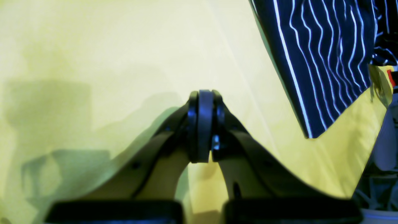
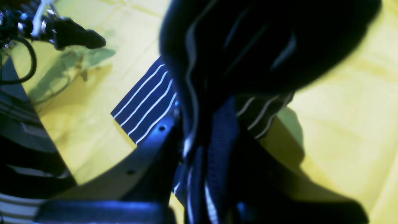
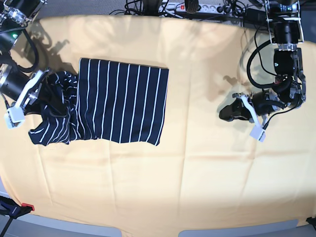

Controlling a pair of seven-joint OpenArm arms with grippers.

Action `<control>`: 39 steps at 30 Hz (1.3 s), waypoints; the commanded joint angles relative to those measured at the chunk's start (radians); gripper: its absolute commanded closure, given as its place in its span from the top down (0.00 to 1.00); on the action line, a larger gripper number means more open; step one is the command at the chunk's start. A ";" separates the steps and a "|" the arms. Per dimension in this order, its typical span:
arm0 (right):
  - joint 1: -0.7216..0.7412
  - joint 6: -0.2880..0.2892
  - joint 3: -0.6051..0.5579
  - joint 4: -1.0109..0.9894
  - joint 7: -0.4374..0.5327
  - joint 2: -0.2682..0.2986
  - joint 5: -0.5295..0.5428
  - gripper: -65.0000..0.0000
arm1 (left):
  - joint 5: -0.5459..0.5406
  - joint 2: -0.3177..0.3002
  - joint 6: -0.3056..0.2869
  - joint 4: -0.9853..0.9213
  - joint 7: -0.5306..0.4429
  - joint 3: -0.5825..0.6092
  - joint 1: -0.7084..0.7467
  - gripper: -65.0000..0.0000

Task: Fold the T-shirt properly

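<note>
T-shirt: the T-shirt is lying on the yellow cloth covering the tabletop, toward the side of the right arm; its main panel is lying flat as a striped rectangle, while the end nearest that arm is bunching up in loose folds.

Right pincer: the right pincer is clenching on the bunched end of the T-shirt, with dark striped fabric running between its jaws and draping over them in the wrist view.

Left pincer: the left pincer is sitting with its jaws pressed together on nothing, hovering over bare cloth, well apart from the garment.

Step in hand: judging by the layout, the right arm is working on the crumpled sleeve end, gathering it for a fold across the flat panel.

Next move: the held bunch is likely needing to be lifted clear, carried over the flat part and laid down smooth, so the edges are lining up.

Risk: the gathered fabric is looking tangled, so it may be dropping in a lump rather than a clean fold.
</note>
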 commanded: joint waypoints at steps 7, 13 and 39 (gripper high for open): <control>0.047 0.005 -0.220 0.071 0.099 -0.060 0.046 0.00 | -0.027 -0.014 -0.009 0.015 -0.013 -0.007 0.006 0.00; 0.114 0.005 -0.463 0.047 0.242 -0.120 -0.246 0.00 | -0.027 -0.014 -0.009 0.015 -0.010 -0.008 0.007 0.00; 0.429 0.005 -0.812 -0.168 0.134 -0.196 -0.323 0.64 | -0.162 -0.014 -0.046 0.016 -0.007 -0.007 0.006 0.00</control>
